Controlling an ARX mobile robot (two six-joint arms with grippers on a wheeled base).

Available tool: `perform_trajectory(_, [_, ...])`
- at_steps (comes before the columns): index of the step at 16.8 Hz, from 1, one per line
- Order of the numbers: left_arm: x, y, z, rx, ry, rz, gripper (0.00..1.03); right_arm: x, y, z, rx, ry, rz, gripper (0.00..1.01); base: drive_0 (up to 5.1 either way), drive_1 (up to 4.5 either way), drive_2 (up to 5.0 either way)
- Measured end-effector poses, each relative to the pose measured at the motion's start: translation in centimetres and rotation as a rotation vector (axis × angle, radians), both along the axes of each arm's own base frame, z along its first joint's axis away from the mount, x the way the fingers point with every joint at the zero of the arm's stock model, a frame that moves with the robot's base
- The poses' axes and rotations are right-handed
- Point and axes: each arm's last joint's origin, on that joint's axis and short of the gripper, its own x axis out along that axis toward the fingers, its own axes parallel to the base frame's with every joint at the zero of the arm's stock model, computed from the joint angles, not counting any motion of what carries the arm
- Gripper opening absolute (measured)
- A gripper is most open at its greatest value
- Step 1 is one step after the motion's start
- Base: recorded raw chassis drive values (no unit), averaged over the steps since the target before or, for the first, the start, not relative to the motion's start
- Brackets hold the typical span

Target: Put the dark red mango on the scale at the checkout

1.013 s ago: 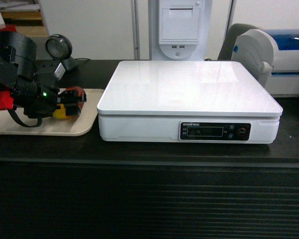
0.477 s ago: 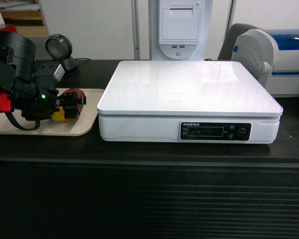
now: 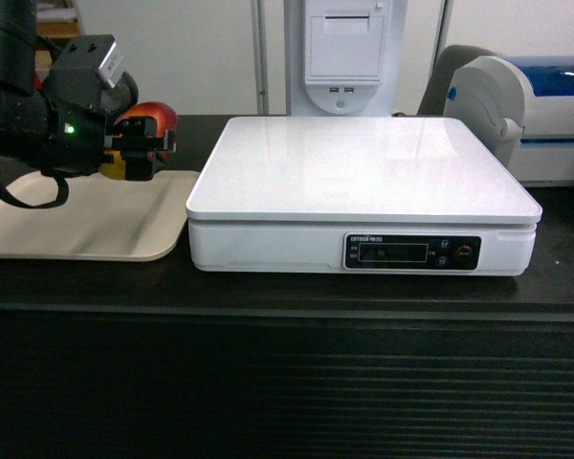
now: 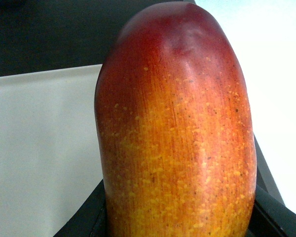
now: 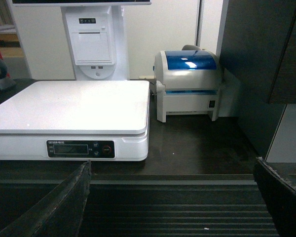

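Note:
My left gripper (image 3: 142, 143) is shut on the dark red mango (image 3: 149, 120), holding it in the air above the beige tray (image 3: 96, 229), left of the scale (image 3: 364, 172). In the left wrist view the mango (image 4: 177, 133) fills the frame, dark red at its far end and orange-yellow near the jaws. The white scale (image 5: 69, 106) stands on the black checkout counter (image 3: 287, 296) with its platform bare. My right gripper (image 5: 175, 197) is open in front of the ribbed counter front, out of the head view.
A white and blue label printer (image 5: 187, 84) stands right of the scale. A white receipt terminal (image 3: 342, 53) rises behind the scale. A round black scanner (image 3: 124, 91) sits at the back left. A dark panel (image 5: 266, 74) stands at the far right.
My left gripper has lifted the mango off the beige tray, raising it and moving it slightly right toward the scale. The tray is now bare.

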Motion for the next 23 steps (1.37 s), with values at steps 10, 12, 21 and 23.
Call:
perform_trajectory(10, [-3.1,-15.4,4.5,0.072,-0.12,-0.333,0.54,0.0,0.0,0.0,0.0,0.0,0.0,0.98,0.0,0.0,0.0])
perform_trajectory(12, [-2.0,-17.0,4.0,0.075,-0.101,-0.348,0.54,0.0,0.0,0.0,0.0,0.0,0.0,0.98,0.0,0.0,0.0])
perform_trajectory(21, [2.7,-22.2,0.3,0.073,-0.009,-0.344,0.54,0.0,0.0,0.0,0.0,0.0,0.0,0.98,0.0,0.0,0.0])
perform_trajectory(23, [2.9,-22.8,0.3,0.078,-0.005,-0.342,0.54,0.0,0.0,0.0,0.0,0.0,0.0,0.98,0.0,0.0,0.0])
